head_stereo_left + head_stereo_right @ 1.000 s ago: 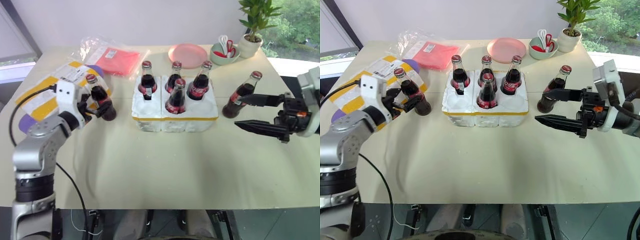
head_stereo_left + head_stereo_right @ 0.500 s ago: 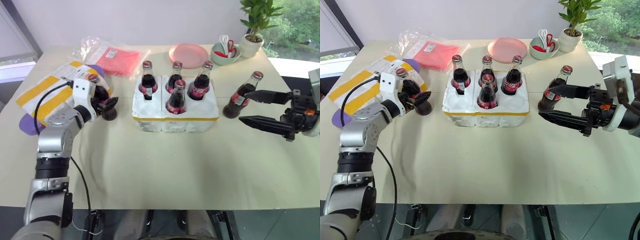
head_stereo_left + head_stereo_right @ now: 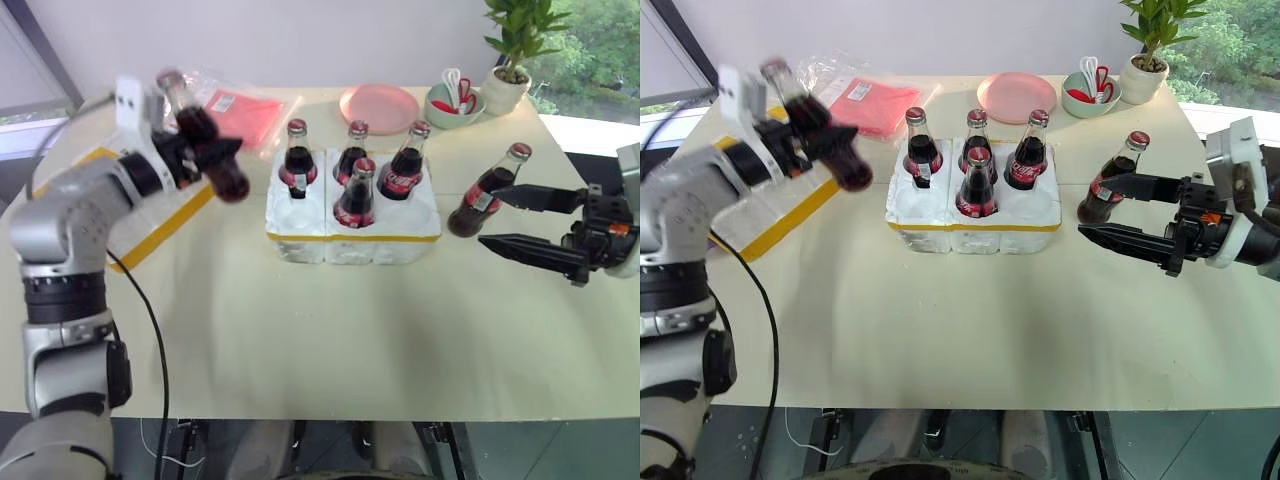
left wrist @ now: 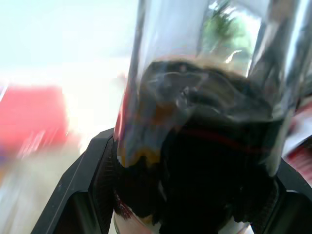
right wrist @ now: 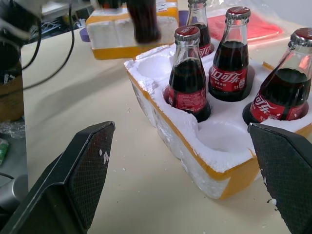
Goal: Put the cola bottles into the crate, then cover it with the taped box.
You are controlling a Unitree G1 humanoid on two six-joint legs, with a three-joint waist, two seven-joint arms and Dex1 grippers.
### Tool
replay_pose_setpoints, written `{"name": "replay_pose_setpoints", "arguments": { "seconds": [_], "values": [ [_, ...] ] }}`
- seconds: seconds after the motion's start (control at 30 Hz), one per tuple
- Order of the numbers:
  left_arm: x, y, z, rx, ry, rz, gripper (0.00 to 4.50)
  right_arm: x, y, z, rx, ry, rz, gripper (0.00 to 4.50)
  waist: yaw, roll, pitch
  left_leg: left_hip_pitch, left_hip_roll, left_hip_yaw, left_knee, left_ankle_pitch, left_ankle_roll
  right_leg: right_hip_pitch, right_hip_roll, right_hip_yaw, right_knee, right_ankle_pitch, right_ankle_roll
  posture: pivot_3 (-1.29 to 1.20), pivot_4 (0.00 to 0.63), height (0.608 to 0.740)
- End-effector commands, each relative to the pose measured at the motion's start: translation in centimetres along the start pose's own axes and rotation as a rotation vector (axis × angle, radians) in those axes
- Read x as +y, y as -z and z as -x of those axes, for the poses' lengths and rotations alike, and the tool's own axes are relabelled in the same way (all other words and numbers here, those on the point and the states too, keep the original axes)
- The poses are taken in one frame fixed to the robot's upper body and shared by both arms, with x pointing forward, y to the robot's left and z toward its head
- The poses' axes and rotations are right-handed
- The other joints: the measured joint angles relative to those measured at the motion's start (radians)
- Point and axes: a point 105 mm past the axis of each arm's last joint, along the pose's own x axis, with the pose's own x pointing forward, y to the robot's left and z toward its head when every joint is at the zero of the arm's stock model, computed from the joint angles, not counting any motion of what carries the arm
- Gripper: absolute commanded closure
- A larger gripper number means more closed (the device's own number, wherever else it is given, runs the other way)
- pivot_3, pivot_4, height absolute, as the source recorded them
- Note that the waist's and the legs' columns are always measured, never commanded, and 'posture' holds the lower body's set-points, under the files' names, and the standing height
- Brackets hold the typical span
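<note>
A: Head views first. We see the left gripper (image 3: 205, 160) clenched on a cola bottle (image 3: 200, 135), raised above the table (image 3: 300, 330) and tilted, over the near edge of the taped box (image 3: 150, 225). Its label is too blurred to read.

B: Confirmed. The crate (image 3: 352, 225) holds four bottles; the front-centre bottle (image 3: 355, 195) and its neighbours carry red labels, lettering too small to read here. A sixth bottle (image 3: 485, 190) stands on the table right of the crate, just beyond the right gripper (image 3: 505, 220), whose fingers are spread and grasp nothing.

A: Left wrist view: dark cola and glass (image 4: 195, 146) sit between the black fingers (image 4: 92, 180); no writing legible.

B: Right wrist view: white script shows on the red labels (image 5: 229, 75), and we can read the Coca-Cola name in Chinese. Two wells stand empty (image 5: 219, 136). The rightmost bottle (image 5: 285, 92) is cut off at the frame edge.
</note>
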Motion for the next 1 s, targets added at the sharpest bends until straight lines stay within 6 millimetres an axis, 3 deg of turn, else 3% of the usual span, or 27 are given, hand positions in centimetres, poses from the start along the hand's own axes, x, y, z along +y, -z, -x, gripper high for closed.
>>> {"name": "replay_pose_setpoints", "arguments": {
  "seconds": [0.03,0.17,0.5,0.67,1.0],
  "values": [
    [-2.4,-2.8,-0.6,-0.071,0.11,-0.036,1.78,0.3,-1.0,0.3,-0.034,0.018,0.053,0.0,-0.001,0.0,0.0,0.0,0.0,0.0,0.0,0.0,0.0,0.0,0.0,0.0,0.0,0.0,0.0,0.0,0.15,0.74],
    [-5.2,-1.3,-2.5,-0.008,0.243,-0.083,1.78,0.4,-0.9,0.3,-0.05,0.033,0.05,0.0,-0.001,0.0,0.0,0.001,0.0,0.0,0.0,0.0,0.0,0.001,0.0,0.0,0.001,0.0,0.0,0.0,0.15,0.74],
    [-6.3,3.2,-5.0,0.128,0.293,-0.18,1.78,0.8,-0.7,0.7,-0.078,0.077,0.037,0.0,-0.001,0.0,0.0,0.001,0.001,0.0,0.0,0.0,0.0,0.001,0.0,0.001,0.0,0.001,-0.001,0.0,0.15,0.74],
    [-6.2,4.4,-5.0,0.177,0.305,-0.279,1.78,0.9,-0.5,0.6,-0.077,0.084,0.037,0.0,0.0,0.001,0.0,0.002,0.001,0.0,0.0,0.0,0.0,0.002,0.0,0.001,0.0,0.001,-0.001,0.0,0.15,0.74],
    [-5.5,4.6,-3.7,0.201,0.285,-0.265,1.78,0.4,-0.7,0.4,-0.077,0.092,0.043,0.0,-0.003,0.001,0.0,0.004,0.001,0.0,0.0,0.0,0.0,0.003,0.0,0.001,0.0,0.001,-0.001,0.0,0.15,0.74]
  ]
}}
